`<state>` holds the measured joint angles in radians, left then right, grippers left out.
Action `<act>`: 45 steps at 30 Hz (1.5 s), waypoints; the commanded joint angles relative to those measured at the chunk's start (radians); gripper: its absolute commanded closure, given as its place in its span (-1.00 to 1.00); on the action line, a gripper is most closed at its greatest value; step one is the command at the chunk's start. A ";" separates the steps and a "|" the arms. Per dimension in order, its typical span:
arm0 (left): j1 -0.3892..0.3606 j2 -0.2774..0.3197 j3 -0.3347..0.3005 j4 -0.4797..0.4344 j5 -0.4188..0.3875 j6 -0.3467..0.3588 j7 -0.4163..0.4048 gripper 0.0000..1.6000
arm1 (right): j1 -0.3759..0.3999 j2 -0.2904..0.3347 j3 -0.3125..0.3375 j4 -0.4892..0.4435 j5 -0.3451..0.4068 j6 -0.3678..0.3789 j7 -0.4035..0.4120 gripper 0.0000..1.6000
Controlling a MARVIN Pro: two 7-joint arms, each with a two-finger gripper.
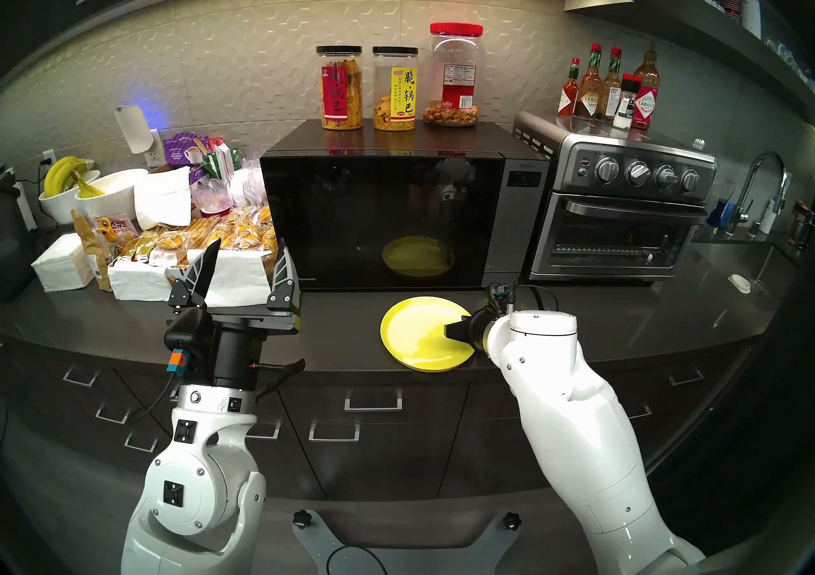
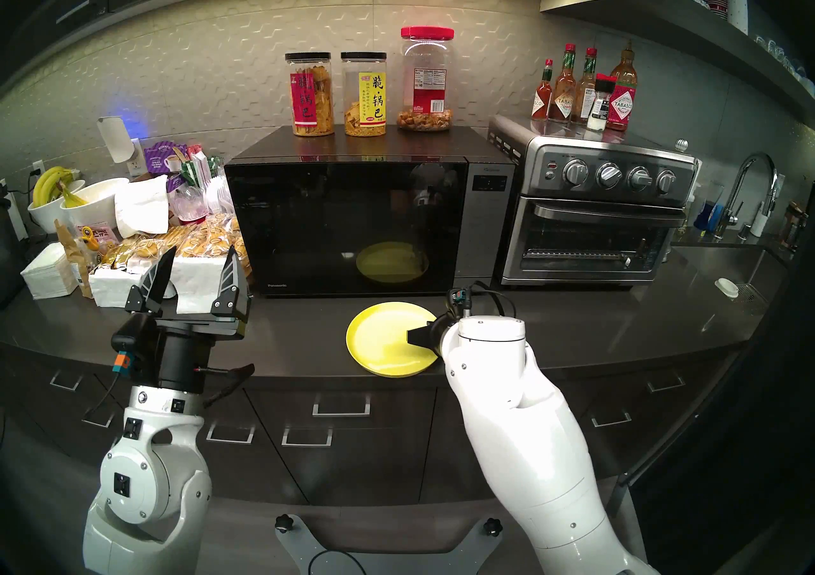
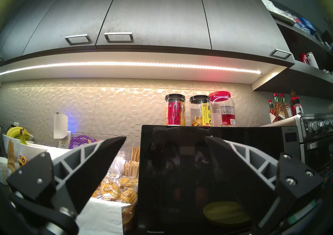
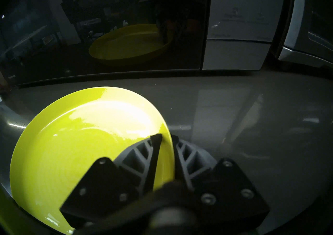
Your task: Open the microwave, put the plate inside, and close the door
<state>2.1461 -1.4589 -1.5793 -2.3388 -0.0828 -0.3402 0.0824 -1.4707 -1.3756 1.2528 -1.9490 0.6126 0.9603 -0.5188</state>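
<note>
Item — plate [image 1: 419,331]: lying on the surface [image 1: 344,340] before the microwave [image 1: 397,217], door [image 1: 379,221] shut. Your right claw [image 4: 166,143] is straddling its rim, not yet clamped — seat deeper before lifting. Left claw [image 1: 244,263]: standing apart, empty.

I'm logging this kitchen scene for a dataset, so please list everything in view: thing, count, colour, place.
microwave: one, black and grey, back of counter, door shut
plate: one, yellow, counter before the microwave
snack jars: three, clear, on the microwave
toaster oven: one, steel, right of the microwave
sauce bottles: several, red-capped, on the toaster oven
bananas: one bunch, yellow, in white bowls far left
packaged cakes: many, golden, left of the microwave
faucet: one, chrome, far right
left gripper: open, raised
right gripper: straddling the plate's rim
</note>
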 commanded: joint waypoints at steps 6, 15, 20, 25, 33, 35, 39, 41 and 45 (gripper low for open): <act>0.003 -0.002 -0.001 -0.020 0.002 -0.002 0.003 -1.00 | 0.016 0.026 -0.011 -0.018 -0.001 0.000 0.002 0.99; 0.003 -0.002 -0.001 -0.020 0.002 -0.002 0.003 -1.00 | 0.010 0.060 -0.007 -0.047 0.007 0.000 0.009 1.00; 0.003 -0.002 -0.001 -0.020 0.002 -0.002 0.002 -1.00 | 0.010 0.078 -0.002 -0.059 0.013 0.000 0.010 1.00; 0.003 -0.002 -0.001 -0.020 0.002 -0.002 0.002 -1.00 | 0.011 0.103 0.006 -0.066 0.016 0.000 0.016 1.00; 0.003 -0.002 -0.001 -0.020 0.002 -0.002 0.002 -1.00 | 0.017 0.126 0.036 -0.061 0.030 0.000 0.025 1.00; 0.003 -0.002 -0.001 -0.020 0.002 -0.002 0.002 -1.00 | 0.019 0.131 0.042 -0.059 0.032 0.000 0.026 1.00; 0.003 -0.002 -0.001 -0.019 0.002 -0.002 0.002 -1.00 | 0.022 0.148 0.056 -0.048 0.032 0.000 0.028 1.00; 0.002 -0.002 -0.001 -0.019 0.002 -0.002 0.002 -1.00 | 0.023 0.159 0.066 -0.041 0.035 0.000 0.033 1.00; 0.002 -0.002 -0.001 -0.019 0.002 -0.002 0.002 -1.00 | 0.025 0.179 0.087 -0.022 0.036 0.000 0.041 1.00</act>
<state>2.1461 -1.4589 -1.5793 -2.3388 -0.0828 -0.3403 0.0823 -1.4649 -1.2316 1.3122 -1.9802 0.6498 0.9597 -0.4837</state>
